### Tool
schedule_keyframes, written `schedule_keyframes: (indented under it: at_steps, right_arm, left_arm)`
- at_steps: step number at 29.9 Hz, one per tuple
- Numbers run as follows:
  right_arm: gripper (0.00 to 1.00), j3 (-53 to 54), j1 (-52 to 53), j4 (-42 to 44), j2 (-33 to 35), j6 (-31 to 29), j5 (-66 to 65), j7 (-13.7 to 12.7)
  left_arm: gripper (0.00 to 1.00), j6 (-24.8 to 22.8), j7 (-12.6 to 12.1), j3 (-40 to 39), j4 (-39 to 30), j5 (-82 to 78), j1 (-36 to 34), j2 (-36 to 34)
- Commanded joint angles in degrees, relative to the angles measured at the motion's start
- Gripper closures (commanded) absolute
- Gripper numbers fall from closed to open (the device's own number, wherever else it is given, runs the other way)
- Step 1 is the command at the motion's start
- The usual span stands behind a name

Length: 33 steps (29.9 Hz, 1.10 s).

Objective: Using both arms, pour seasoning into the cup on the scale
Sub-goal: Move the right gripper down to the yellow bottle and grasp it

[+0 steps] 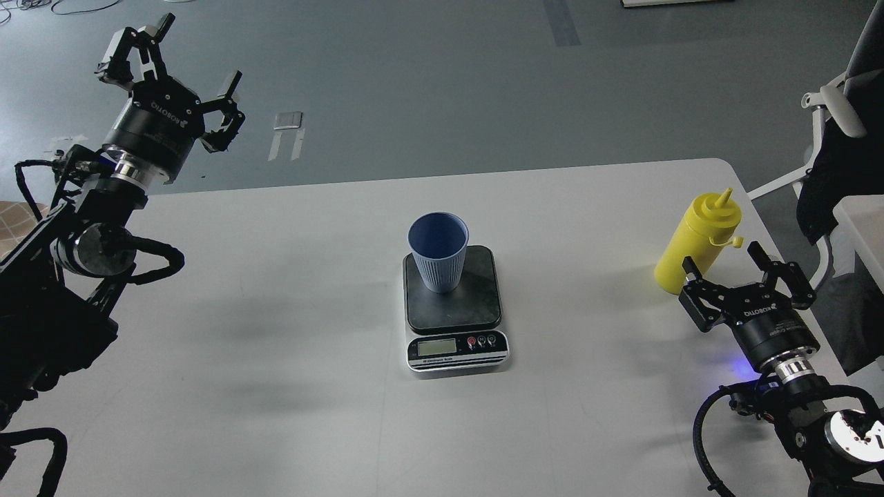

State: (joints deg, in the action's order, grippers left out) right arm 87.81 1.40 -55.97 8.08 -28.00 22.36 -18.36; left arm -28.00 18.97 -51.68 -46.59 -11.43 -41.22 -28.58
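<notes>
The light blue ribbed cup (438,250) stands upright on the dark platform of the scale (455,308) at the table's middle. The yellow seasoning bottle (698,241) stands upright near the table's right edge, its small cap hanging at the side. My right gripper (722,259) is open and empty, just in front of and slightly right of the bottle, its left finger close to the bottle's base. My left gripper (197,52) is open and empty, raised beyond the table's far left corner, far from the cup.
The white table (276,345) has a rounded far right corner near the bottle. A chair with dark cloth (839,152) stands just off the right edge. Grey floor lies beyond the far edge.
</notes>
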Motion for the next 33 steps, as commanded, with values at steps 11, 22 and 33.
schedule_keyframes:
  at_steps: [11,22,33]
  right_arm:
    - [0.01,-1.1,2.9,3.7,-1.1,0.0,-0.4,0.3]
    - [0.05,-1.1,6.3,8.1,-2.7,0.0,-0.4,0.7]
    - [0.69,-1.3,9.7,11.5,-4.5,0.0,-5.0,0.8]
  left_arm:
    - [0.02,0.0,-0.1,0.0,0.0,0.0,0.0,0.2]
    - [0.02,0.0,-0.1,0.1,0.0,0.0,0.0,0.2]
    - [0.02,0.0,-0.1,0.0,0.0,0.0,-0.1,0.0]
